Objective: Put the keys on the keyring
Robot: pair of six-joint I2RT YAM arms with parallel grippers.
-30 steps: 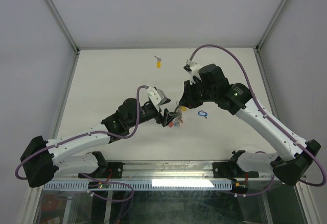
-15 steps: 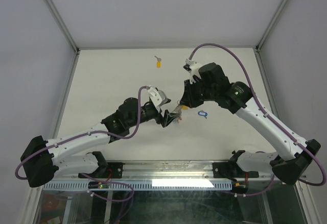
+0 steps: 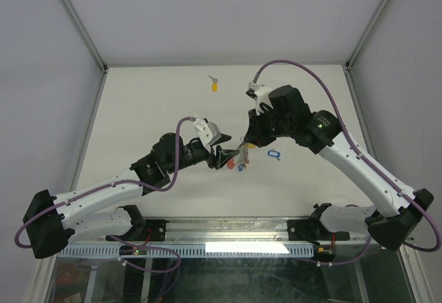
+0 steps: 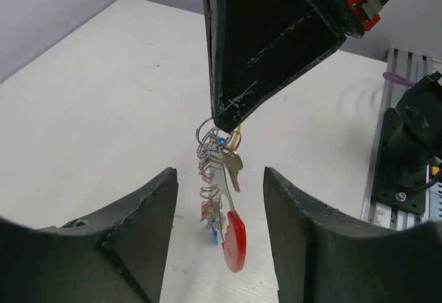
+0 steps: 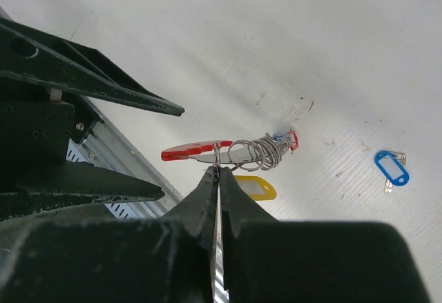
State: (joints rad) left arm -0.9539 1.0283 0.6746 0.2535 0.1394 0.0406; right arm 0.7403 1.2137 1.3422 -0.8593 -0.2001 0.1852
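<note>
From above, the right hand [image 3: 243, 142] is pressed shut on the top of the keyring [image 3: 241, 159], near the middle of the table [image 3: 152, 110]. The left hand [image 3: 226, 157] is right beside it on its left side, spread apart and holding nothing. A loose blue key [image 3: 274, 154] lies on the table near the right hand. A loose yellow key [image 3: 215, 86] lies far off at the back. There is lots of bare table all around, and the edges are well away.

In the left wrist view, the keyring hangs straight down from the tip of the right hand, long way up and down. It sits in the gap between the two left fingers [image 4: 138, 227] and touches neither one. The red strip [image 4: 235, 237] is at the bottom end, well above the table.

In the right wrist view, the shut tips pinch one thin wire ring. A yellow tag [image 5: 254, 188] hangs with the ring bunch. I think the left hand is set to squeeze the bunch from both sides. It only needs to close, so it has little room to miss.
</note>
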